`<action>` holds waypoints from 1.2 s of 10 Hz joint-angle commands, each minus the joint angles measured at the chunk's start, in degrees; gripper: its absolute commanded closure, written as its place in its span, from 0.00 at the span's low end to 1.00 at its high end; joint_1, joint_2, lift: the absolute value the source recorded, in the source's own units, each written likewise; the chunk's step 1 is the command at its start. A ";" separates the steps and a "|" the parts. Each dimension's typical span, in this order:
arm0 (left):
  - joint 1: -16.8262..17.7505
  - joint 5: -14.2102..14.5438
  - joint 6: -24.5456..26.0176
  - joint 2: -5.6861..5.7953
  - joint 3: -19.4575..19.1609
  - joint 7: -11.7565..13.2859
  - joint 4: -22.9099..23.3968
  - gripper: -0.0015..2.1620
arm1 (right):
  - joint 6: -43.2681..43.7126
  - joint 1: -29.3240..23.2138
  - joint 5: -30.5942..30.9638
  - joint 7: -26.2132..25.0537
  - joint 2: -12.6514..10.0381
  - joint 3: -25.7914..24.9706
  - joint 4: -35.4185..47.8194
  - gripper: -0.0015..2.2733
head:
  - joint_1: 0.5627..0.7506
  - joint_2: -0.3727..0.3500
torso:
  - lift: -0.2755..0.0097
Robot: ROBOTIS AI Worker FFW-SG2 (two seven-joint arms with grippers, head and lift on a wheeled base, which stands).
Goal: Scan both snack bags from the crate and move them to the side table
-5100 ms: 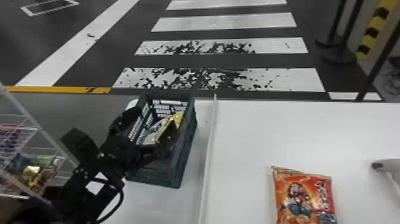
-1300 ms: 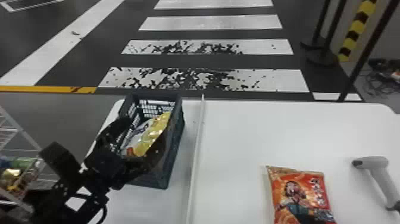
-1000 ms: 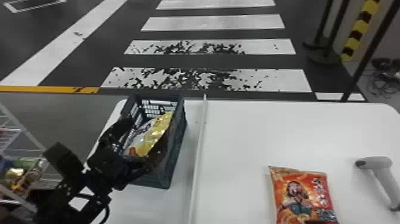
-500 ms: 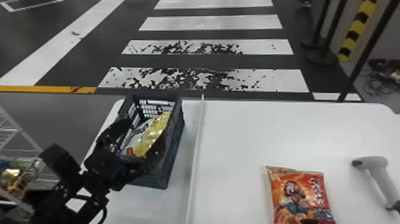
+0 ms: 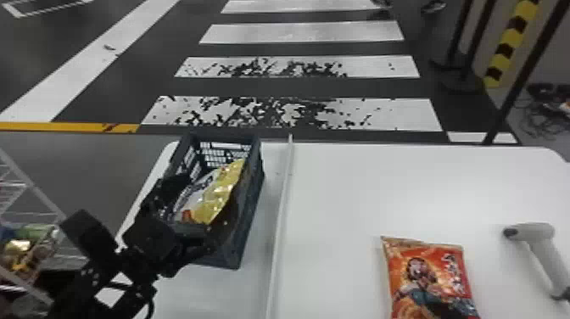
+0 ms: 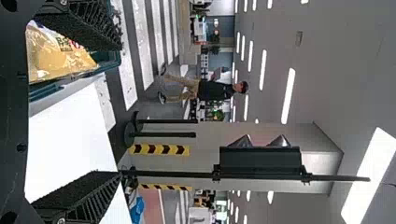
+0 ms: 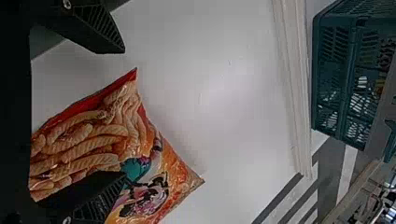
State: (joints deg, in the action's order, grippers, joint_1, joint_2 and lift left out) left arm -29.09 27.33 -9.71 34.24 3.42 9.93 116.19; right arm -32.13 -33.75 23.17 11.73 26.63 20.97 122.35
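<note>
Yellow snack bag (image 5: pixel 222 186), in the crate (image 5: pixel 253 182), near left hand (image 5: pixel 201 201) (gaping wide)

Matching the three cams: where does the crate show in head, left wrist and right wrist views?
Head: crate, left of centre, left of the divider.
Left wrist: crate, close in, beside one finger, yellow snack bag inside.
Right wrist: crate, farther off, across the divider from the orange snack bag.
Shared landmark: white floor stripes.
</note>
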 commanded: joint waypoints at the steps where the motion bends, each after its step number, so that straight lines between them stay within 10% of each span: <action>1: -0.44 0.00 0.00 0.12 -0.35 0.36 0.09 0.02 | 0.17 1.85 -0.14 -0.75 0.00 0.57 -2.03 0.06 | 0.70 0.66 | 0.63; 3: -1.23 0.09 0.00 0.12 -1.05 0.80 0.35 0.03 | -0.88 4.04 -0.58 -0.48 0.09 1.09 -4.49 0.27 | 0.70 0.64 | 0.63; 5: -1.76 0.09 0.00 0.03 -1.58 0.97 0.44 0.04 | -1.76 4.40 -0.49 -1.28 0.00 1.36 -4.40 0.87 | 0.70 0.64 | 0.63; 6: -1.76 0.09 0.00 -0.05 -1.58 0.97 0.44 0.04 | 1.23 3.52 -0.58 -2.42 0.18 1.09 -3.44 0.99 | 0.70 0.64 | 0.63; 12: -1.41 0.09 0.00 -0.76 -1.05 1.24 0.35 0.04 | 1.05 -0.53 -6.47 -3.74 0.09 -3.92 6.06 0.99 | 0.70 0.63 | 0.63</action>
State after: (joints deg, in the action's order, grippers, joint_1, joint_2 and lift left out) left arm -30.55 27.42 -9.71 33.48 2.38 11.16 116.56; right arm -30.94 -33.72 17.60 7.99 26.70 17.68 126.70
